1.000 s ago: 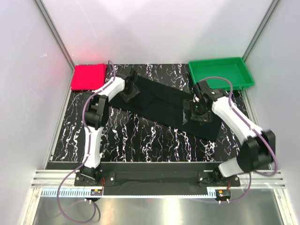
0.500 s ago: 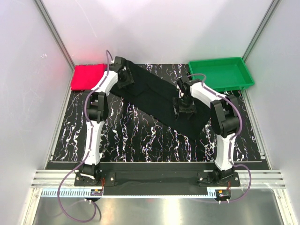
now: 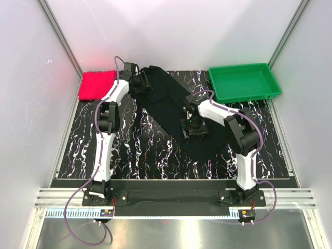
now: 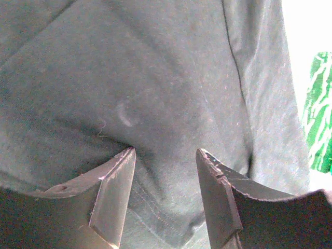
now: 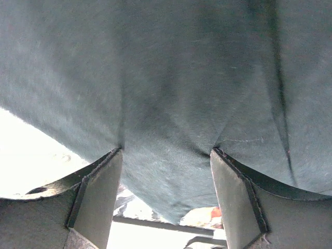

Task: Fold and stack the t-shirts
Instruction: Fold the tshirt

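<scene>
The black t-shirt [image 3: 166, 101] stretches as a long band from the back left of the table towards the middle. My left gripper [image 3: 139, 82] rests part open on its far left end near the back wall. In the left wrist view the black t-shirt [image 4: 155, 78] lies beneath the open jaws of the left gripper [image 4: 165, 150]. My right gripper [image 3: 193, 127] presses, jaws open, on the band's lower right part. In the right wrist view the black t-shirt [image 5: 171, 78] lies beneath the open jaws of the right gripper [image 5: 166, 150]. The red t-shirt [image 3: 97, 84] lies folded at the back left corner.
A green tray [image 3: 244, 81] stands at the back right corner. The black marbled table [image 3: 140, 150] is walled in by white panels at the left, back and right. Both arms reach in over the table's middle.
My left arm swung towards the back and my right arm to the left, dragging the black t-shirt with them. The right gripper's jaws narrowed onto the cloth. The band now runs steeper, from back left to the middle.
</scene>
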You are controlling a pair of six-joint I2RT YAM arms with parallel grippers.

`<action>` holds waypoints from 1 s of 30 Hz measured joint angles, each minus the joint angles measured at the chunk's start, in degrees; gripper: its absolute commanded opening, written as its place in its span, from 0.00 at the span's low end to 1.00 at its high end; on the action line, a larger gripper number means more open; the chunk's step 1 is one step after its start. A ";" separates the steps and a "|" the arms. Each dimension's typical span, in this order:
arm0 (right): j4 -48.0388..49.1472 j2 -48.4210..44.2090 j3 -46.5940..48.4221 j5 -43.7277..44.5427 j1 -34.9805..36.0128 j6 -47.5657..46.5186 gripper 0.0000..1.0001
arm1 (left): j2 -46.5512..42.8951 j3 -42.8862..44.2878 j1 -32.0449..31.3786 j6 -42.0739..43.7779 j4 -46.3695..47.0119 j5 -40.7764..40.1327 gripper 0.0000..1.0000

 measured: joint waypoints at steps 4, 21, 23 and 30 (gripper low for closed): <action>0.33 -1.11 -1.81 -2.69 5.16 3.56 0.75 | -0.90 -3.41 0.02 0.00 4.63 1.86 0.57; 18.21 3.82 1.60 -24.94 22.36 27.91 0.79 | -8.37 -19.08 -0.13 5.53 13.73 10.45 0.57; 20.41 4.33 1.95 -26.25 24.30 29.51 0.79 | -9.64 -21.24 -0.24 5.92 13.68 11.50 0.57; 22.88 6.75 5.66 -28.72 25.83 32.11 0.79 | -9.51 -20.65 -0.35 8.13 12.20 14.45 0.58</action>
